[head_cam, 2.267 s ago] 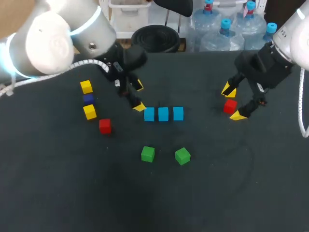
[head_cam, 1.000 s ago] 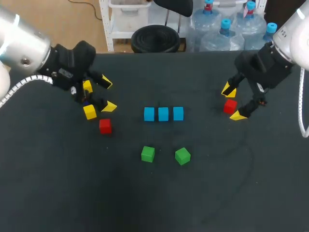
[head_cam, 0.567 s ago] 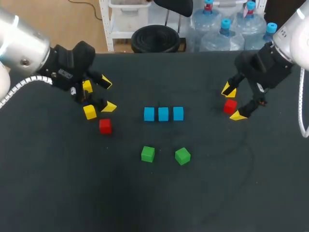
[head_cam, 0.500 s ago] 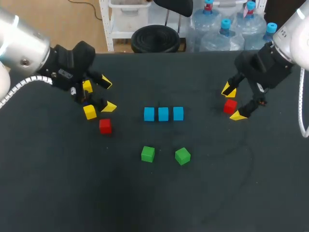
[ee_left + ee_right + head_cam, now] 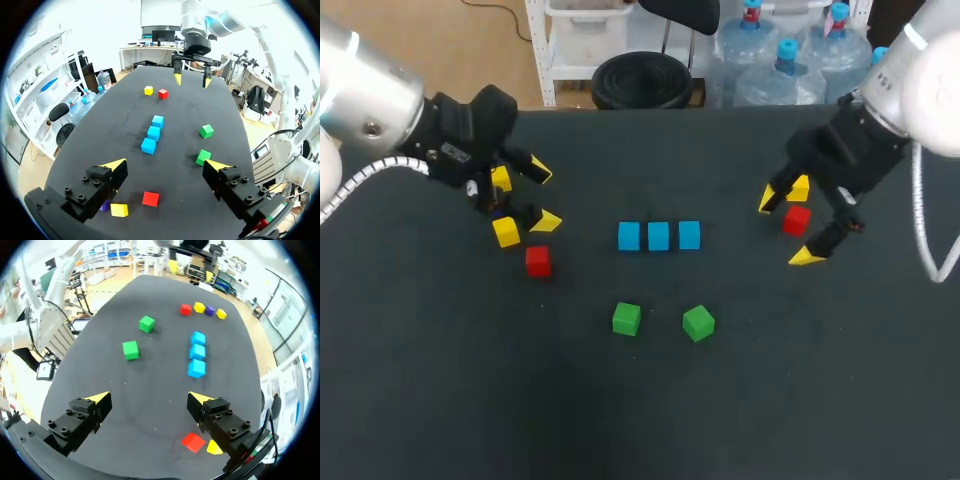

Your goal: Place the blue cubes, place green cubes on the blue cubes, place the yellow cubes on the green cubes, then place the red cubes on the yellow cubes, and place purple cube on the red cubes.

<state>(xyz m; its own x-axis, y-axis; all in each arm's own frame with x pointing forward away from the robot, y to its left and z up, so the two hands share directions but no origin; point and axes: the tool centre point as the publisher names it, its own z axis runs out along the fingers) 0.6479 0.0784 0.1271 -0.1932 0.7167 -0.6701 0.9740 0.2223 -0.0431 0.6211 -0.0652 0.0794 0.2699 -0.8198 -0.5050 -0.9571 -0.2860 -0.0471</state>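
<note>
Left end effector (image 5: pixel 544 197) hangs wide open at the frame's left, beside two yellow cubes (image 5: pixel 506 232). Three blue cubes (image 5: pixel 658 236) sit in a row mid-counter (image 5: pixel 640 420), with two green cubes (image 5: pixel 626 319) below them. Right end effector (image 5: pixel 787 229), fingers spread, hovers above a red cube (image 5: pixel 796 220) at upper right.

table (image 5: pixel 440 400): dark, matte top | surface: plain, one even colour, flat | extent: spans nearly the whole head view | far edge: straight, running side to side
</note>
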